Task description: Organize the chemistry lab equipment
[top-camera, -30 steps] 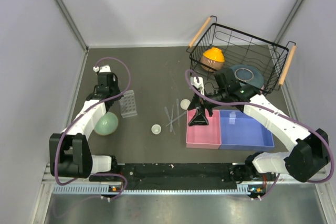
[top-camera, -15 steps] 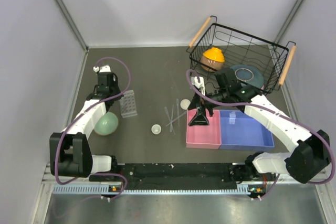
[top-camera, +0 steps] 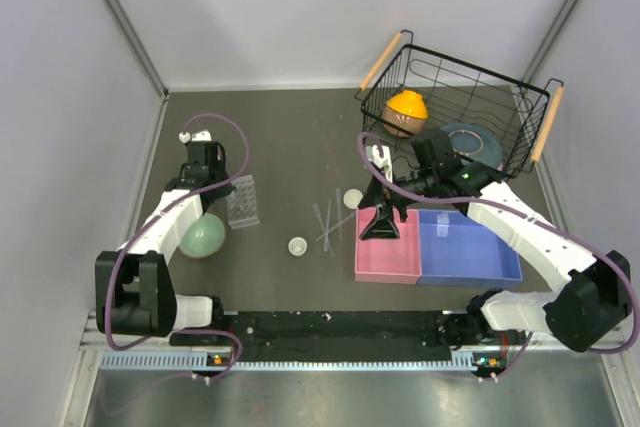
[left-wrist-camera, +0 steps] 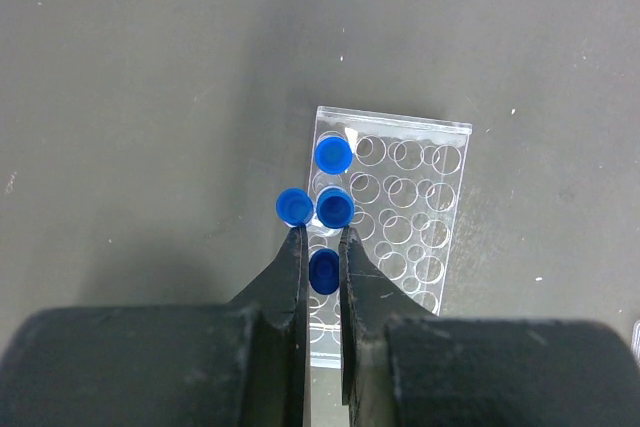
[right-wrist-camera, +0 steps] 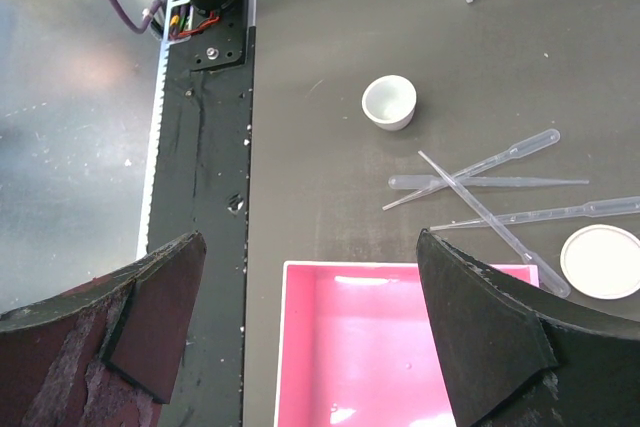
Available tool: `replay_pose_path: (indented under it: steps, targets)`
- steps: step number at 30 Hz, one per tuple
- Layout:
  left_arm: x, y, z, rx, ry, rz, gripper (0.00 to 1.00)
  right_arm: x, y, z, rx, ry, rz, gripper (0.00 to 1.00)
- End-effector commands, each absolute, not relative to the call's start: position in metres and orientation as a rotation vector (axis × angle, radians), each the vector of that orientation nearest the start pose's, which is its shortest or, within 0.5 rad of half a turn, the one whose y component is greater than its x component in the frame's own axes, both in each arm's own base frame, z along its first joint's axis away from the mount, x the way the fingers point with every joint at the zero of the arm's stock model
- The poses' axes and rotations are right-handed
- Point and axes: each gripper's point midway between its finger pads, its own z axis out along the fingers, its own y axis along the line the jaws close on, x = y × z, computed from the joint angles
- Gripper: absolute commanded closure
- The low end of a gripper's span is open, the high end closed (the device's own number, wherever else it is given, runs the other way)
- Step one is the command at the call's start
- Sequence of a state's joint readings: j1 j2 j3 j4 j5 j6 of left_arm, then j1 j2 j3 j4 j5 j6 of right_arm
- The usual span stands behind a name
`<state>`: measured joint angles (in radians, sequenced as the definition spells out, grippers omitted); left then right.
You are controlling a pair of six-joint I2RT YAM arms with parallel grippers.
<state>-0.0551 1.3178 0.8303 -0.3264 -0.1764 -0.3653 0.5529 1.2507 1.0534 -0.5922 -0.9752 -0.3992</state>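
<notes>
The left gripper [left-wrist-camera: 320, 237] hangs over the rack [left-wrist-camera: 385, 222], its fingers clenched on a tube [left-wrist-camera: 324, 270] that stands upright, blue cap toward the wrist camera. Two more capped tubes [left-wrist-camera: 332, 154] stand upright in holes along the rack's left side, and a third leans out past its left edge. The rack lies flat on the left part of the counter [top-camera: 290, 137], its long axis running away from the arms with a slight tilt. It sits just beside the green bowl [top-camera: 203, 235] and near the counter's left edge. Bare counter stretches beyond the rack and to its right, as far as the pipettes [top-camera: 328, 219].

The pipettes lie mid-counter in a loose bunch, mostly pointing away from the arms, one crossing the others at a slant. One dish [top-camera: 297, 246] sits nearer the arms than the pipettes, the other [top-camera: 352, 198] at their far right.

The right gripper [top-camera: 380, 224] is spread wide and holds nothing, poised over the left edge of the pink tray [top-camera: 385, 257].
</notes>
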Motion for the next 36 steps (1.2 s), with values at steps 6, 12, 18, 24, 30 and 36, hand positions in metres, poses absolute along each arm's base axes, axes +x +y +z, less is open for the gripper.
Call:
replay_pose_path:
  steps: [6,12,18,24,30,36]
  targets:
    - [0.332,-0.004,0.083,-0.483,2.380,0.004,0.75,0.176,0.268,0.230,-1.417,1.619,1.212,0.12]
    - [0.330,-0.002,0.097,-0.493,2.342,-0.002,0.50,0.176,0.268,0.230,-1.415,1.617,1.213,0.12]
    - [0.331,-0.005,0.124,-0.492,2.284,-0.036,0.40,0.176,0.267,0.230,-1.417,1.615,1.207,0.12]
    - [0.324,-0.007,0.150,-0.480,2.233,-0.072,0.26,0.180,0.263,0.230,-1.409,1.619,1.171,0.12]
    - [0.310,-0.012,0.178,-0.445,2.164,-0.127,0.15,0.190,0.255,0.230,-1.379,1.639,1.110,0.10]
    - [0.290,-0.019,0.212,-0.395,2.042,-0.204,0.01,0.198,0.246,0.233,-1.320,1.691,1.068,0.02]
